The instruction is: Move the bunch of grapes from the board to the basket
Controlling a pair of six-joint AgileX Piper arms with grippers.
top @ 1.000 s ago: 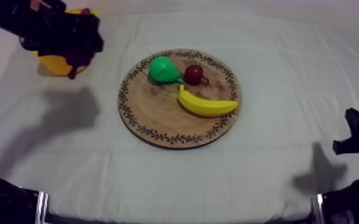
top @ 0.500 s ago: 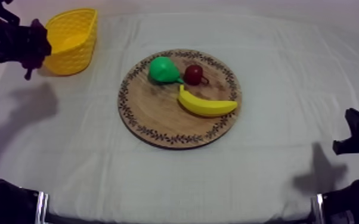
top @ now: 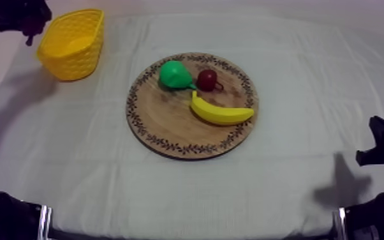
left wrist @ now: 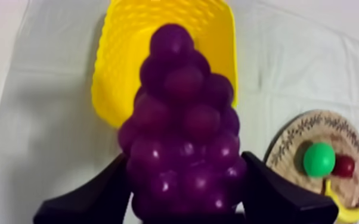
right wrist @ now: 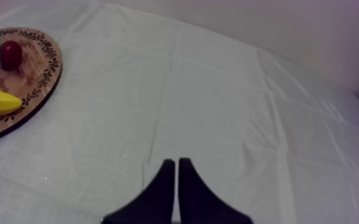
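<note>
**op_42:** ok what can bite me from here?

**gripfan:** Starting at the far left: your left claw (left wrist: 185,184) is clamped on the grapes (left wrist: 182,119), one black finger on each side low down on the bunch. From above, that claw is up in the far-left corner, left of the basket (top: 73,51) and not over its mouth. If you let go there, I reckon the bunch lands on the cloth (top: 296,76) or goes off the table's left edge. So get it over the opening first.

**op_42:** and the basket itself?

**gripfan:** It looks light, and it sits near the cloth's far-left corner. If you swing in low and clip the rim, my guess is you shove or tip it. The bunch is also wide compared with the basket mouth, so an off-centre drop could catch the wall and roll out. Come in high, centre it, then release. Further right there's not much to worry about. The board (top: 169,142) is mid-table, well apart from the basket. Your right claw (right wrist: 176,164) is pinched into a narrow wedge holding nothing, low at the near right, well away from all this.

**op_42:** headcount?

**gripfan:** Left to right:
- one bunch of grapes, in your left claw
- one basket
- one board, with three things on it: one pear (top: 174,75), one small red fruit (top: 207,79) just beside it, and one banana (top: 223,113) on the near side of both
- two claws total
</note>
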